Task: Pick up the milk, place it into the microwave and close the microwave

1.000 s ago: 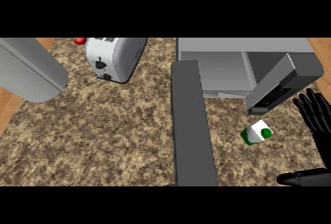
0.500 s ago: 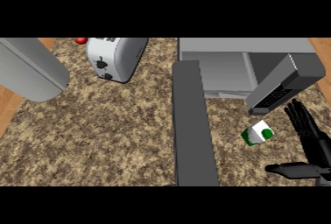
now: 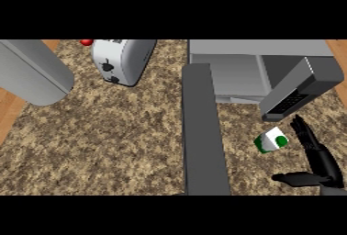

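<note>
Head view. A speckled brown stone desk (image 3: 115,142) fills the field, with wooden floor at its 9 o'clock edge. At 11 o'clock stand a toaster (image 3: 123,59) and a small red object (image 3: 86,42). A grey cylinder (image 3: 30,71) lies at 10 o'clock. The microwave (image 3: 237,55) sits at 1 o'clock, its door (image 3: 203,137) swung open toward 6 o'clock.

The milk (image 3: 272,140) rests on the desk at 4 o'clock, just below the microwave's dark right-hand panel. It is a small white carton with green patches, set cornerwise. Its long axis cannot be read from this steep angle.

The right hand (image 3: 320,160) is the only one shown and the nearer. Its fingers (image 3: 305,135) are straight, pointing to 11 o'clock, with the thumb (image 3: 295,178) spread toward 9 o'clock, so it grasps nothing. The milk lies at 10 o'clock from the palm, just beside the fingers. Contact cannot be confirmed.
</note>
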You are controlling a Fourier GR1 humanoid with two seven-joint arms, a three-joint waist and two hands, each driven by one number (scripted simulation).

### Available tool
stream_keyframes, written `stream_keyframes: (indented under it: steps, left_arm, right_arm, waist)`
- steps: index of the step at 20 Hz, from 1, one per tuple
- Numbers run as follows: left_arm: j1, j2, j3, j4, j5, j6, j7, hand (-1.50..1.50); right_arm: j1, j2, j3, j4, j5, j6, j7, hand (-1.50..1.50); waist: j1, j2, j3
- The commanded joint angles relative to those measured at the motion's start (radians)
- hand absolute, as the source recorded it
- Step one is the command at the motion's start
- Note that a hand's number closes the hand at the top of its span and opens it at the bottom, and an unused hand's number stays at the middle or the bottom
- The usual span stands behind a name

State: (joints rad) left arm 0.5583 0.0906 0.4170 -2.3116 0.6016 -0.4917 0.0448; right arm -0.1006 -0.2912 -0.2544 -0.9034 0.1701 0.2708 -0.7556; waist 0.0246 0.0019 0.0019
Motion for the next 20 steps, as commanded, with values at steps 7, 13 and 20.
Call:
stream_keyframes:
  steps: [7, 13, 20]
  left_arm:
    - [0.0, 0.008, 0.027, -0.072, 0.106, -0.007, 0.039, -1.5]
    - [0.035, -0.018, 0.041, -0.028, 0.109, -0.08, -0.012, -1.5]
    - [0.066, -0.022, 0.031, -0.061, 0.122, -0.086, 0.01, -1.5]
  right_arm:
    - [-0.174, -0.053, -0.014, 0.49, 0.104, -0.062, -0.321, -1.5]
    - [-0.28, -0.04, -0.036, 0.61, 0.098, -0.078, -0.351, -1.5]
    - [-0.299, -0.009, -0.045, 0.665, 0.079, -0.028, -0.374, 1.5]
  waist:
    - [0.004, 0.005, 0.002]
    - [0.017, 0.007, 0.003]
    - [0.017, 0.009, 0.004]
